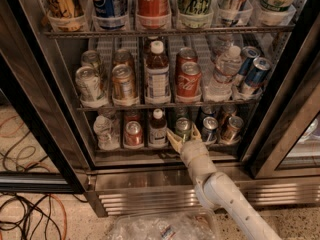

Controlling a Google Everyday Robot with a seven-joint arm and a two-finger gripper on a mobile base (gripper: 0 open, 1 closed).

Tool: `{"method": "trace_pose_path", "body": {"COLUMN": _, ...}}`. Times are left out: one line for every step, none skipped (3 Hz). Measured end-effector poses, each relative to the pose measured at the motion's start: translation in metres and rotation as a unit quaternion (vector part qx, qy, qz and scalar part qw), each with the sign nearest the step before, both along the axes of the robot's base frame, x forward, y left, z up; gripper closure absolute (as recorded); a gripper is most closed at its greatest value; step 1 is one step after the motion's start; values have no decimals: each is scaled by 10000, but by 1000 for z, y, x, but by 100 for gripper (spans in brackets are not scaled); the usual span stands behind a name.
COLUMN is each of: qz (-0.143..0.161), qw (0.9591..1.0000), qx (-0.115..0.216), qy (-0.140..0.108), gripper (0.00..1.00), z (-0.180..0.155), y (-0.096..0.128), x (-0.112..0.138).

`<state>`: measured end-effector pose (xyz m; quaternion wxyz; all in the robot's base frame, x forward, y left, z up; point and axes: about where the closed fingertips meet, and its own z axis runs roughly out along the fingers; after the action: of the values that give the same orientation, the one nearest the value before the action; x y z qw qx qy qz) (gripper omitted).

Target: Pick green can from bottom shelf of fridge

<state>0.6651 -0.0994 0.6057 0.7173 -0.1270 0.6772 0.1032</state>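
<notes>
The green can (183, 127), with a silver top, stands at the front of the bottom shelf (130, 153) of the fridge (45, 99), in a middle lane. My gripper (184, 135) reaches in from the lower right. Its tan fingers (173, 139) are spread on either side of the can's lower part, one left and one right. The can stands upright on the rack. My white arm (225, 199) crosses the ribbed steel base panel (145, 199).
On the same shelf, a red-topped can (133, 133) and a brown bottle (158, 128) stand left of the green can, and a dark can (209, 129) stands right of it. The open door frame (290, 119) is at the left. Cables (25, 214) and a plastic bag (160, 226) lie on the floor.
</notes>
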Motion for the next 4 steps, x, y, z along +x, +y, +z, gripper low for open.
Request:
{"method": "trace_pose_path", "body": {"qz": 1, "qw": 10000, "qx": 0, "qy": 0, "gripper": 52, "z": 0, "y": 0, "x": 0}}
{"method": "trace_pose_path", "body": {"qz": 1, "qw": 10000, "qx": 0, "qy": 0, "gripper": 75, "z": 0, "y": 0, "x": 0}}
{"method": "trace_pose_path", "body": {"qz": 2, "qw": 10000, "qx": 0, "qy": 0, "gripper": 97, "z": 0, "y": 0, "x": 0}}
{"method": "trace_pose_path", "body": {"qz": 119, "qw": 9999, "qx": 22, "qy": -94, "gripper": 100, "z": 8, "y": 0, "x": -6}}
